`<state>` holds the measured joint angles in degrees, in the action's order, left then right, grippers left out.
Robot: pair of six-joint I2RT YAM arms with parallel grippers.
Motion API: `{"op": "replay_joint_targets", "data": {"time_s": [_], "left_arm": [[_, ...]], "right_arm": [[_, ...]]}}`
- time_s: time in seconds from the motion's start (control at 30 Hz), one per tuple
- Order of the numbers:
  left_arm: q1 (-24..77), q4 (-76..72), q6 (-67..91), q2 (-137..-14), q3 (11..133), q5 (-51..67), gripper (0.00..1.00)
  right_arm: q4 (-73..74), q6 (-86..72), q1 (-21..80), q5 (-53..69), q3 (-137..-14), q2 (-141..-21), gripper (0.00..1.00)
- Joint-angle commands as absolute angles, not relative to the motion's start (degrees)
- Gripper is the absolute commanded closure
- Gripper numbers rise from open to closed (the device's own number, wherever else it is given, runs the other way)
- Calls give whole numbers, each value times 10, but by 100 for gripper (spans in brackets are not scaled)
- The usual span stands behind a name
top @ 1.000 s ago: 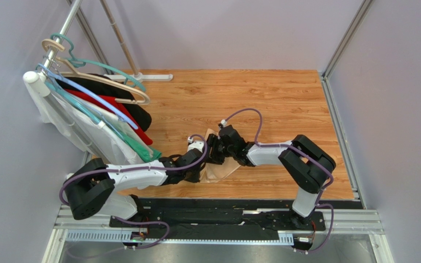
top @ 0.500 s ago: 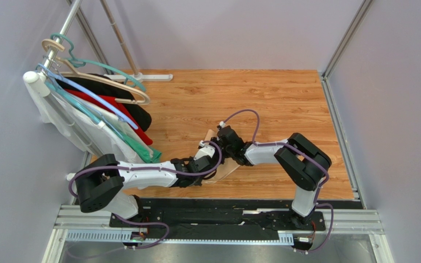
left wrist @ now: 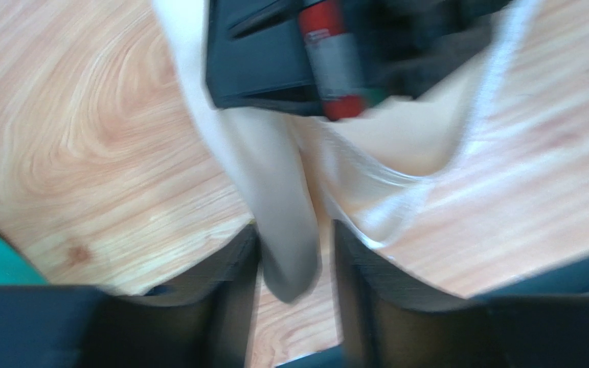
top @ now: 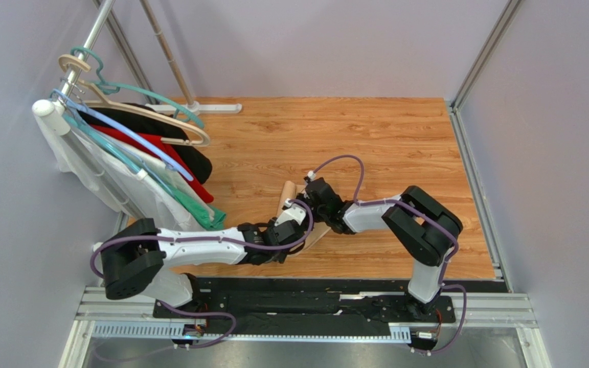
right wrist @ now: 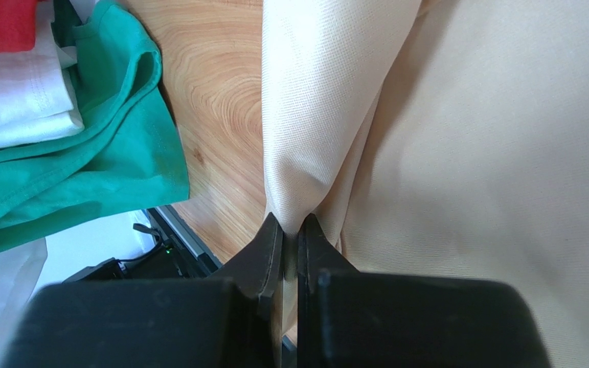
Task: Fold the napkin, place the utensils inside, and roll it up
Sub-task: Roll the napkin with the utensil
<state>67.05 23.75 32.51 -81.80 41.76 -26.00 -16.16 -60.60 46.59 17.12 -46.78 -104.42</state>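
The pale peach napkin [right wrist: 466,146] lies bunched on the wooden table, with a rolled part [top: 287,191] poking out from under the two arms. My right gripper [right wrist: 290,234] is shut on a tall fold of the napkin [right wrist: 317,100]. My left gripper [left wrist: 294,287] is open around a hanging rolled end of the napkin [left wrist: 286,230], with a gap on the right side. In the top view both grippers meet at mid-table, the left gripper [top: 295,222] just below the right gripper [top: 311,201]. The utensils are hidden.
A green garment [right wrist: 82,153] lies close to the napkin's left side, below white and red clothes [top: 144,165] hanging on a rack at the left. The black base rail [top: 305,287] runs along the table's near edge. Grey walls close in both sides.
My right gripper has shut on the napkin fold. My left gripper has opened and turned a little. A rolled napkin end now shows more clearly up-left.
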Motion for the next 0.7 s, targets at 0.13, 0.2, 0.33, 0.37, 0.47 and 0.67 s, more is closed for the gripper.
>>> {"op": "replay_joint_targets", "data": {"time_s": [0.13, 0.2, 0.33, 0.37, 0.47, 0.67], "left_arm": [[678, 173, 323, -743, 403, -179, 33], [677, 173, 332, -725, 399, -171, 32], [666, 164, 346, -696, 375, -145, 32], [662, 160, 350, -683, 368, -128, 32], [628, 128, 370, -644, 335, -78, 32], [562, 100, 411, -583, 293, -17, 31]], "right_arm": [[-216, -606, 464, 153, -443, -1075, 100], [-217, -606, 462, 149, -436, -1074, 100], [-220, -599, 460, 143, -425, -1071, 100], [-221, -598, 458, 142, -423, -1071, 100], [-223, -584, 456, 141, -419, -1074, 100], [-228, -547, 454, 129, -409, -1078, 100]]}}
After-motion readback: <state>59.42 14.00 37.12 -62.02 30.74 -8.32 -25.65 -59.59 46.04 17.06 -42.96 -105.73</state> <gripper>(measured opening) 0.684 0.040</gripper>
